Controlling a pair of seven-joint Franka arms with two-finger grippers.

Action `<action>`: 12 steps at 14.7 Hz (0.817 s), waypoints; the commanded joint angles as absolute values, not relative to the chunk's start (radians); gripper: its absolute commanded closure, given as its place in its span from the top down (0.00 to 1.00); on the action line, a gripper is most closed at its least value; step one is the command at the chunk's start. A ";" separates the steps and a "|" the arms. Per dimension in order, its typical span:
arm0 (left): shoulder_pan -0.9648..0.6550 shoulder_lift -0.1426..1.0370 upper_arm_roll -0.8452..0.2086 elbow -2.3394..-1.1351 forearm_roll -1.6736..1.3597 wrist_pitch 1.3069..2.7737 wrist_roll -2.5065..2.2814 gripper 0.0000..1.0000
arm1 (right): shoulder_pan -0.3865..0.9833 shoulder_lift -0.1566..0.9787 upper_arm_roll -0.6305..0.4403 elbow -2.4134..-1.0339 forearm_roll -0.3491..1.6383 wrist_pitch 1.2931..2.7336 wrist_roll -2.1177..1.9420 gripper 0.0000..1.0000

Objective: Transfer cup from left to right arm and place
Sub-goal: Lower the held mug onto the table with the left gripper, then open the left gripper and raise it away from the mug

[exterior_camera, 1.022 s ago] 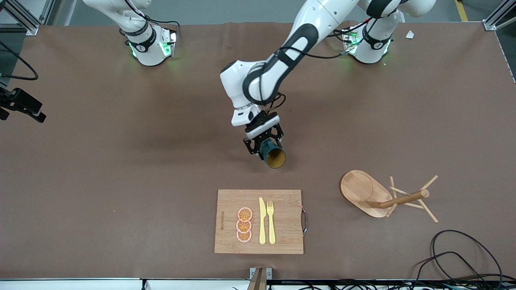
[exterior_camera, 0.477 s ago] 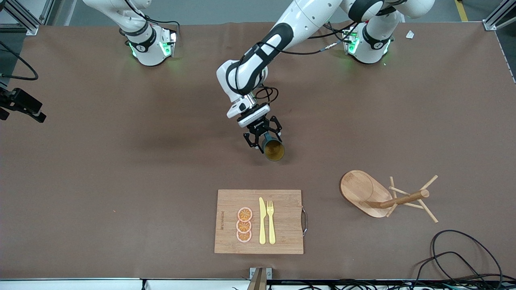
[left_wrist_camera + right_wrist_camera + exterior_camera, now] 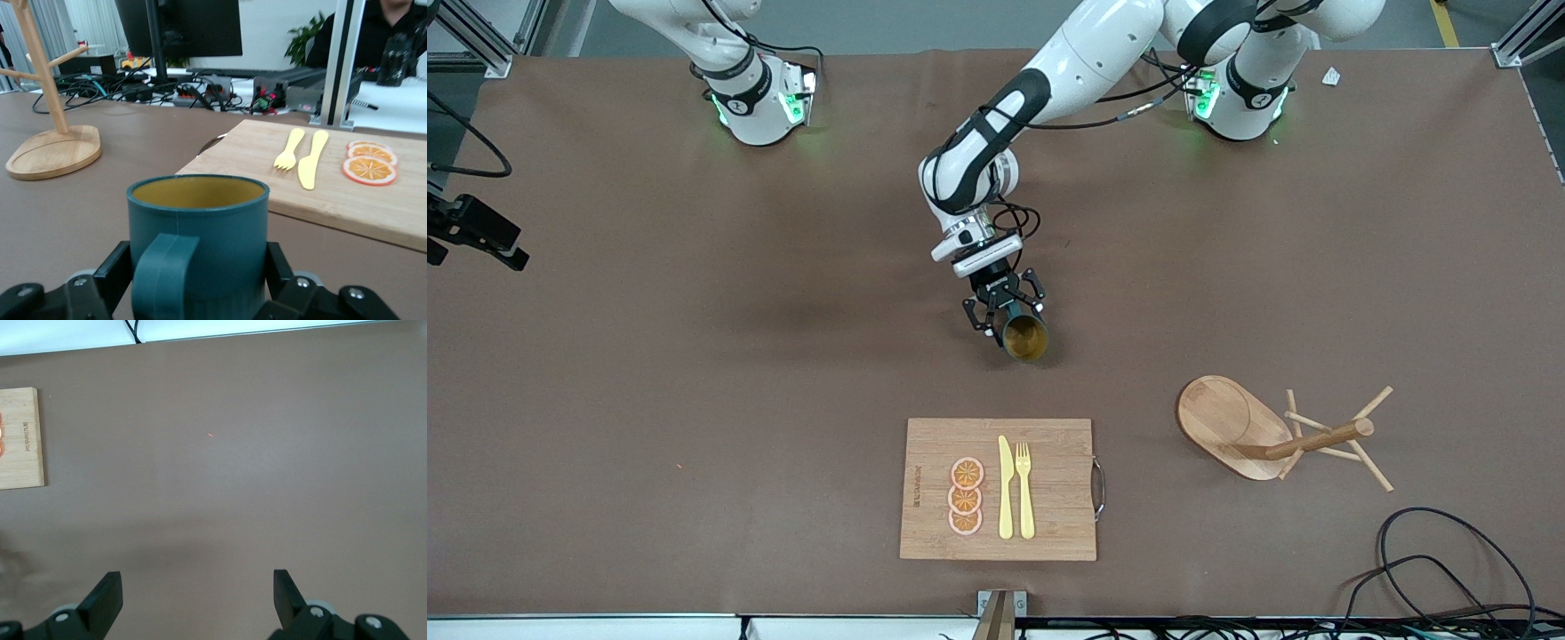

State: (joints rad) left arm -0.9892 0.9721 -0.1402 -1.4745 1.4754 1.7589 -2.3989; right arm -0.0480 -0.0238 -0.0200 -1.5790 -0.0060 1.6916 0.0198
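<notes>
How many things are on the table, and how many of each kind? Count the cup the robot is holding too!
Cup, held in the left end effector: 1
Cutting board: 1
Orange slices on the board: 3
Yellow knife: 1
Yellow fork: 1
Wooden peg rack: 1
Total: 8

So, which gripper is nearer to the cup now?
Left. The left gripper is shut on the cup over the table's middle. The right gripper waits open, high over bare table, apart from the cup.
</notes>
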 commanded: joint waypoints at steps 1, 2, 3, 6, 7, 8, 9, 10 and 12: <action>-1.011 0.989 -0.132 -1.451 1.506 1.747 -2.418 0.83 | -0.074 -0.038 -0.005 -1.595 0.014 1.695 0.002 1.00; -1.023 0.988 -0.133 -1.454 1.505 1.746 -2.413 1.00 | -0.074 -0.038 -0.005 -1.595 0.014 1.697 0.002 1.00; -1.040 0.986 -0.133 -1.457 1.497 1.744 -2.413 1.00 | -0.074 -0.038 -0.005 -1.595 0.014 1.695 0.002 1.00; -1.098 0.979 -0.144 -1.468 1.432 1.663 -2.408 1.00 | -0.074 -0.038 -0.005 -1.595 0.014 1.695 0.002 1.00; -1.124 0.977 -0.144 -1.476 1.390 1.643 -2.410 1.00 | -0.074 -0.038 -0.005 -1.595 0.014 1.695 0.002 1.00; -1.138 0.974 -0.146 -1.474 1.355 1.619 -2.410 1.00 | -0.074 -0.038 -0.005 -1.595 0.014 1.695 0.002 1.00; -1.147 0.960 -0.152 -1.471 1.317 1.603 -2.410 1.00 | -0.074 -0.038 -0.005 -1.595 0.014 1.695 0.002 1.00; -1.149 0.936 -0.173 -1.473 1.278 1.603 -2.408 1.00 | -0.074 -0.038 -0.005 -1.595 0.014 1.695 0.002 1.00; -1.147 0.858 -0.208 -1.467 1.177 1.603 -2.369 1.00 | -0.074 -0.038 -0.005 -1.595 0.014 1.694 0.003 1.00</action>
State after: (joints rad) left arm -1.1574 0.9527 -0.1829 -1.4580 1.2674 1.6095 -2.4131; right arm -0.0481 -0.0238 -0.0200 -1.5803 -0.0060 1.6916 0.0191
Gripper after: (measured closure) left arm 0.000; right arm 0.000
